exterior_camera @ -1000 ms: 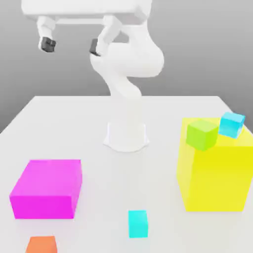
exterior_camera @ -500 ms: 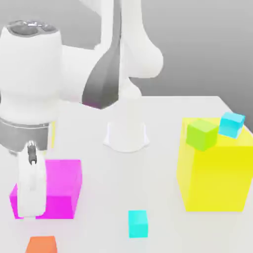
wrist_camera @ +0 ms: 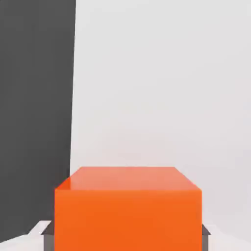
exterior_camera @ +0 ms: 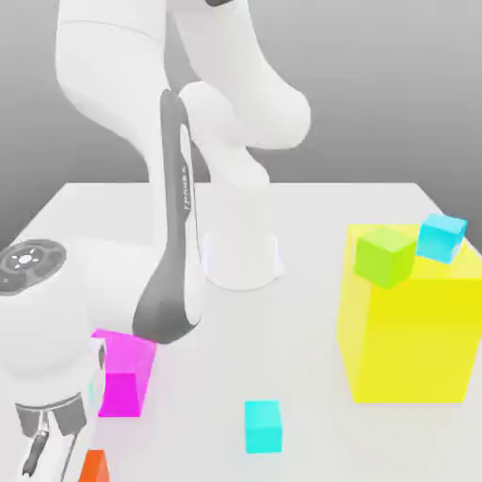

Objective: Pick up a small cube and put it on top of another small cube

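The tiny plain orange cube (wrist_camera: 128, 220) is clamped by its opposite sides in the gripper (wrist_camera: 128, 234), presumably for a level placement on the plain turquoise cube (exterior_camera: 263, 426), right of that landmark magenta block (exterior_camera: 122, 377) in the exterior view.

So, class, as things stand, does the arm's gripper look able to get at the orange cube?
Yes, it seems so: the gripper already has a fingertip against each of two opposite sides of the orange cube, and nothing appears to stand between them.
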You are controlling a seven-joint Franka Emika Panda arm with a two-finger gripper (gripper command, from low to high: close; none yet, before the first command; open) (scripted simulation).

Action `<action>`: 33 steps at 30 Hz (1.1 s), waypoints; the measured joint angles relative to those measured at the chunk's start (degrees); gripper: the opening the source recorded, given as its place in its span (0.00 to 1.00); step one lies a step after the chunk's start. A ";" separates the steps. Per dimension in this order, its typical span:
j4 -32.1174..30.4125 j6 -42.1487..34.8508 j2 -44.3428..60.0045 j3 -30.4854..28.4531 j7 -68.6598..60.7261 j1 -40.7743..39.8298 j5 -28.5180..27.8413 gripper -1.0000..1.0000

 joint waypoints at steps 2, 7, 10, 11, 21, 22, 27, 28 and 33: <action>-0.44 -1.70 -2.20 0.44 -0.32 -0.37 0.50 0.00; -4.87 -6.98 -11.65 2.88 -0.62 0.90 2.09 0.00; -10.16 -7.19 -16.93 5.86 0.60 3.54 2.61 0.00; -11.99 -7.14 -18.67 6.85 0.98 4.44 2.89 0.00; -25.06 -0.64 -25.77 11.50 5.55 12.14 2.71 0.00; -25.04 1.07 -23.94 10.85 6.66 12.52 1.22 0.00; -24.94 4.24 -20.47 9.27 8.58 13.62 -1.45 1.00; -24.94 4.24 -20.47 9.27 8.58 13.62 -1.45 1.00; -25.07 1.62 -23.32 9.84 6.87 13.50 0.96 1.00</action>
